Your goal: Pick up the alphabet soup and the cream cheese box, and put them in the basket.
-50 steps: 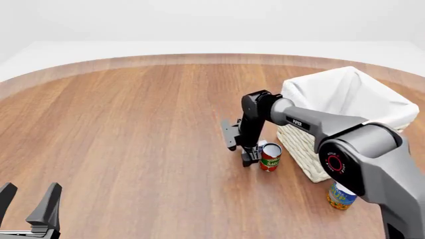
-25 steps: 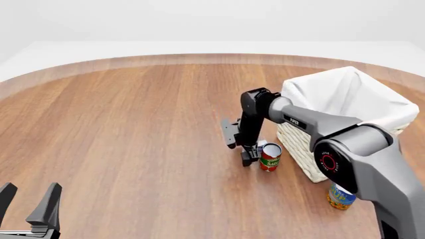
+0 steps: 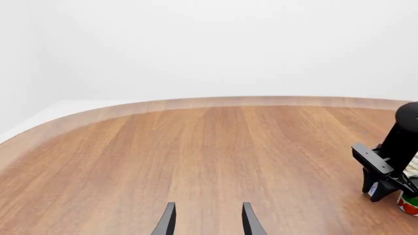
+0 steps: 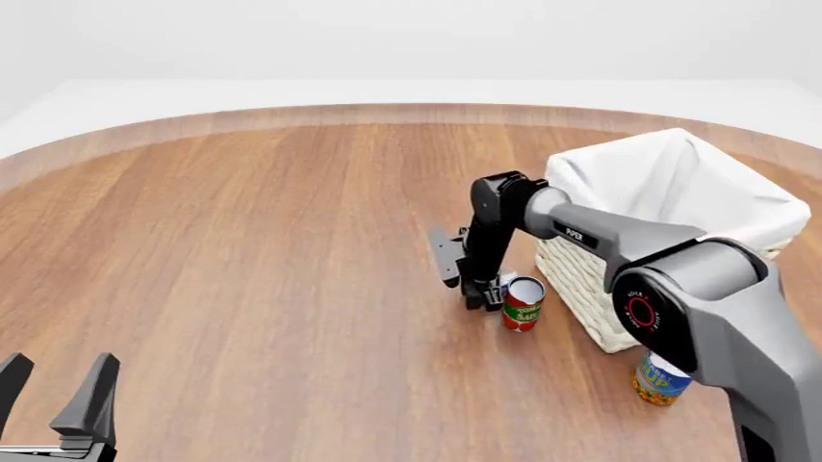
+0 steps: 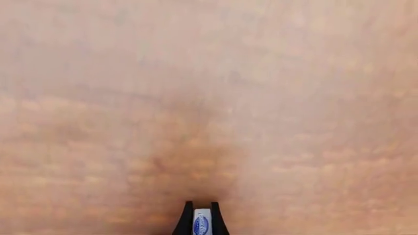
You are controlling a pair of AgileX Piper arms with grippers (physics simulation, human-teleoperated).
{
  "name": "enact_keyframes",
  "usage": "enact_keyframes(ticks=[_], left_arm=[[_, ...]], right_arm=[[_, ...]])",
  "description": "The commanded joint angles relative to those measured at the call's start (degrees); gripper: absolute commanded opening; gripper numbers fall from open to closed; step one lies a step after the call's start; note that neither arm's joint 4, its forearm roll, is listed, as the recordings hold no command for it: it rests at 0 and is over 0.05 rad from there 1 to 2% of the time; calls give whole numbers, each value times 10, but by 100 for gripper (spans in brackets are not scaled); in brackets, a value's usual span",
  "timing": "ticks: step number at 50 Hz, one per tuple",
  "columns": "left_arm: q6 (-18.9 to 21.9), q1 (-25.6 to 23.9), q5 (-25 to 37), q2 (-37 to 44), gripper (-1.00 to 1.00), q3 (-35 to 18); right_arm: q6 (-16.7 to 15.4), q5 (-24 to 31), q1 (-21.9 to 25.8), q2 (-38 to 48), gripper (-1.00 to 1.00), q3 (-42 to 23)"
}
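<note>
Right gripper [image 4: 487,296]: you are holding it low over the table [image 4: 257,250], pointing down. In the right wrist view its fingers [image 5: 187,220] are nearly together, pinching a thin blue-and-white item that is the box [image 5: 201,223], gripped on its narrow sides.
Box: it is sitting between your right fingers, close above the wood; whether it is touching the table, I cannot tell.
Red can [image 4: 523,303]: it is standing upright just beside your right gripper, on the basket side.
Basket [image 4: 578,265]: it is sitting just past the red can from your right gripper. Its white cloth lining [image 4: 668,183] is folding over the rim; what you can see of the inside is showing only cloth, and the rest of the inside is hidden.
Soup [image 4: 660,377]: it is standing on the table outside the basket, by its near corner, well apart from your right gripper and partly hidden behind your right arm.
Left gripper [image 4: 52,399]: you are keeping its fingers spread wide with nothing between them, far from all the objects.
</note>
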Motion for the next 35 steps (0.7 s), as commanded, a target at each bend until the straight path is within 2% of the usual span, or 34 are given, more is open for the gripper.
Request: enact_keyframes(ticks=[1,17,35], left_arm=[[0,0,0,0,100,0],[0,0,0,0,100,0],[0,0,0,0,100,0]], right_arm=[[-37,-62,-14,21,-100,19],[-56,-75,-18,19,-100,27],[-68,-61,-18,39,-100,-13]])
